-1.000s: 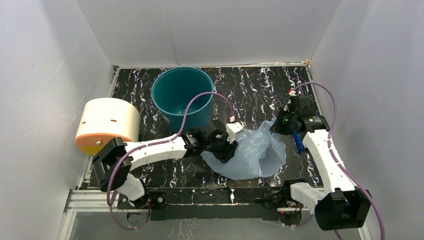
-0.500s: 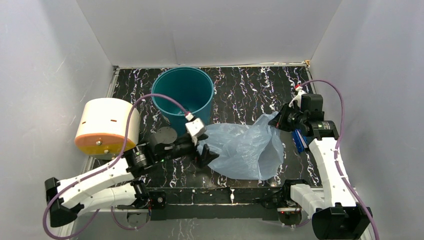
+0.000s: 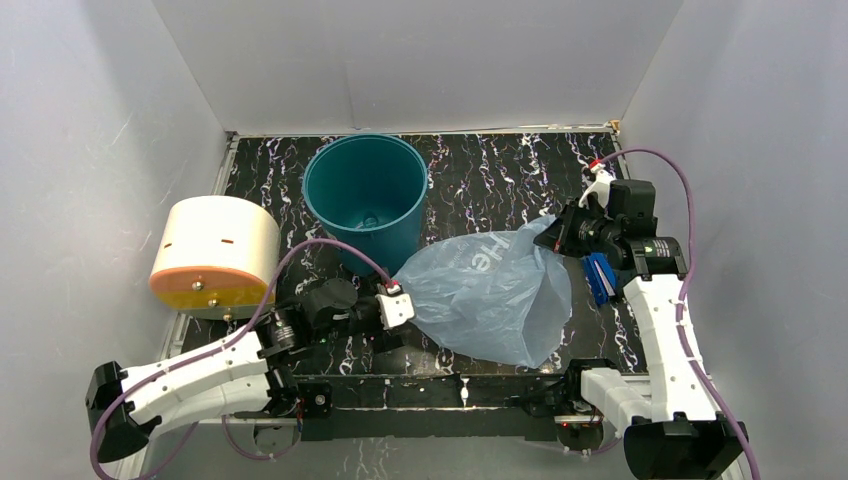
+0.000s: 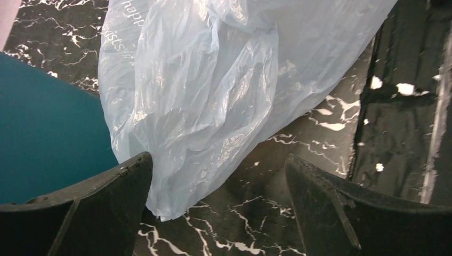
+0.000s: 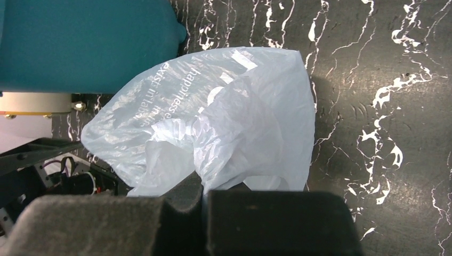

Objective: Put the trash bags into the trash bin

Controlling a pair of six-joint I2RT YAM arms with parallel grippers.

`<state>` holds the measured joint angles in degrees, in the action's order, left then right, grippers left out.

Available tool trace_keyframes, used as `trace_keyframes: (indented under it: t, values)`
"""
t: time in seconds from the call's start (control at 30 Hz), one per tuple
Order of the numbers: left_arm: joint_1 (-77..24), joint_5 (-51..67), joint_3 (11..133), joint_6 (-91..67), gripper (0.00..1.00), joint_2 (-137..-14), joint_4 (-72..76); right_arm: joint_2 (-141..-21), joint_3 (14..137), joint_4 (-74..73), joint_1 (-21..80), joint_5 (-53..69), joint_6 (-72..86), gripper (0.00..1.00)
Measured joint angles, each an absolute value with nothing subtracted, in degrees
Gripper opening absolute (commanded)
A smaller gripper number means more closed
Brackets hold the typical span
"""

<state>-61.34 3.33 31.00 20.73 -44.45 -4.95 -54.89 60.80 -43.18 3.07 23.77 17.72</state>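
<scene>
In the top view, the teal trash bin (image 3: 345,185) stands upper centre, the left gripper (image 4: 217,162) below it gapes wide on nothing, the light-blue trash bag (image 3: 490,290) spreads mid-frame just beside the bin, its white lettering including "happiness", and at right the right gripper (image 5: 204,194) is pinched closed on the bag's edge.

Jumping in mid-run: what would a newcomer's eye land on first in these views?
The crinkly light-blue trash bag sprawls across the middle of the dark marbled table, pinched at its right end by the shut right gripper. Just behind and to the left of it stands the open teal trash bin, with the bag not yet in it. The left gripper sits open at the bag's near-left edge, and a cream cylinder lies at the far left.
</scene>
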Motion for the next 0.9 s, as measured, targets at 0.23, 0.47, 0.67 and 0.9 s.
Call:
trace_keyframes:
  t: [0.23, 0.47, 0.67, 0.9]
  values:
    - [-61.36, 1.89, 31.0, 26.72, 0.94, -42.17, -4.67, -55.64, 62.22, -44.18, 3.07, 26.2, 16.23, 0.0]
    - [-61.34, -0.03, 30.87, 30.3, 0.93, -41.17, -2.39, -56.27, 63.61, -45.52, 3.07, 30.35, 16.03, 0.0]
    - [-61.36, 0.47, 30.87, 31.88, 0.94, -50.59, -2.7, -56.25, 67.13, -46.7, 3.05, 34.26, 15.11, 0.0]
    - [-61.36, 1.52, 30.81, 31.9, 0.93, -54.81, -1.83, -56.18, 69.63, -47.05, 3.05, 40.14, 15.2, 0.0]
